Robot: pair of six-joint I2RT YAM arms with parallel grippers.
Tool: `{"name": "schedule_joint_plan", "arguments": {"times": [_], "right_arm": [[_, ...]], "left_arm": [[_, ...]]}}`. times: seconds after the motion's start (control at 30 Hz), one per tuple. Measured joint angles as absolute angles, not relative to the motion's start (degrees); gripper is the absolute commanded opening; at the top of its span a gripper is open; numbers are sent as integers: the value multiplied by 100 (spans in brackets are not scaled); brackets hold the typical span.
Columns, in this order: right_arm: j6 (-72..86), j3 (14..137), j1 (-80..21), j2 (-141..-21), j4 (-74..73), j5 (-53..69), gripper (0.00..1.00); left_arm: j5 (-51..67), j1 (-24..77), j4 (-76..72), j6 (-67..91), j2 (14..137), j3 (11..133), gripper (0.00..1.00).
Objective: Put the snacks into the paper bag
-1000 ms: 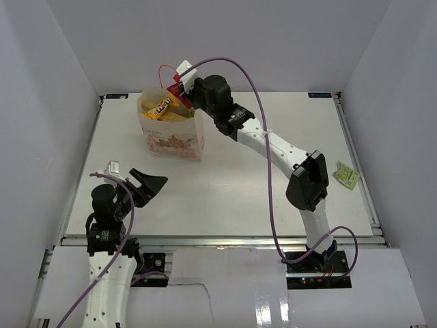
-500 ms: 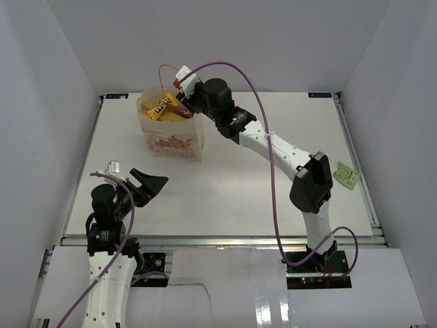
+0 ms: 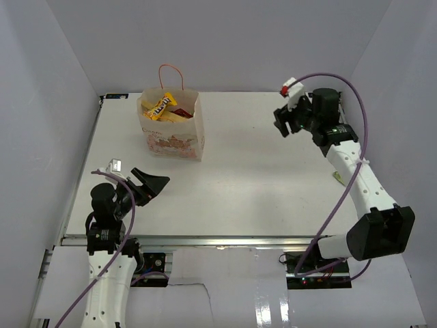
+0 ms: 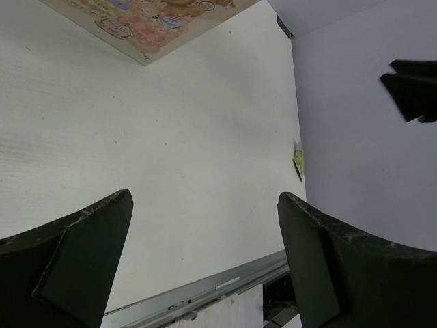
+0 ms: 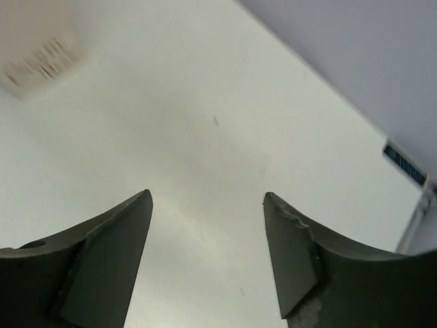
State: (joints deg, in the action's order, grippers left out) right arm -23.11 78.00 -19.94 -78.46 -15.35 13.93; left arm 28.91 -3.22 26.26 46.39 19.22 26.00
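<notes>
The cream paper bag (image 3: 174,133) stands upright at the back left of the table. A yellow candy packet (image 3: 160,106), a red pouch (image 3: 181,113) and gold wrapping lie in its mouth. A small green packet (image 4: 298,162) lies near the table's right edge; in the top view my right forearm covers most of it. My right gripper (image 3: 282,126) hangs open and empty in the air at the back right, far from the bag; its fingers (image 5: 116,232) frame bare table. My left gripper (image 3: 154,183) is open and empty near the front left, short of the bag.
The table's metal front rail (image 4: 205,294) runs just below my left fingers. White walls close in the table on the left, back and right. A blue-marked strip (image 5: 404,164) sits at the far edge. The bag's printed front (image 4: 150,17) shows at the top of the left wrist view.
My right gripper opened over the bag, left the red pouch inside it, then swung away to the back right. The left arm has not moved.
</notes>
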Motion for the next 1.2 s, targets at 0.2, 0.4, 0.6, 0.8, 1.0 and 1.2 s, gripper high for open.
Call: {"name": "schedule_joint_plan", "arguments": {"times": [0.2, 0.4, 0.6, 0.8, 1.0, 1.2], "right_arm": [[-2794, 6525, 596, -8409, -2886, 1557, 68], [-2231, 6110, 1675, -8759, -3347, 425, 61], [-1221, 6003, 1601, -8943, -2934, -836, 64], [-432, 6134, 1612, -9732, -2735, -1304, 63], [3, 6265, 1616, -10099, -2587, -1356, 59], [21, 6173, 1651, -10112, -2333, -1271, 29]], "left_arm": [[3083, -322, 2362, 4650, 2185, 2591, 98], [3236, -322, 2130, 4729, 2331, 2451, 98], [3310, -322, 2021, 4882, 2410, 2340, 98], [3374, -322, 1946, 4995, 2401, 2283, 98], [3400, -322, 1907, 5094, 2292, 2191, 98], [3452, -322, 1898, 5155, 2272, 2117, 98]]}}
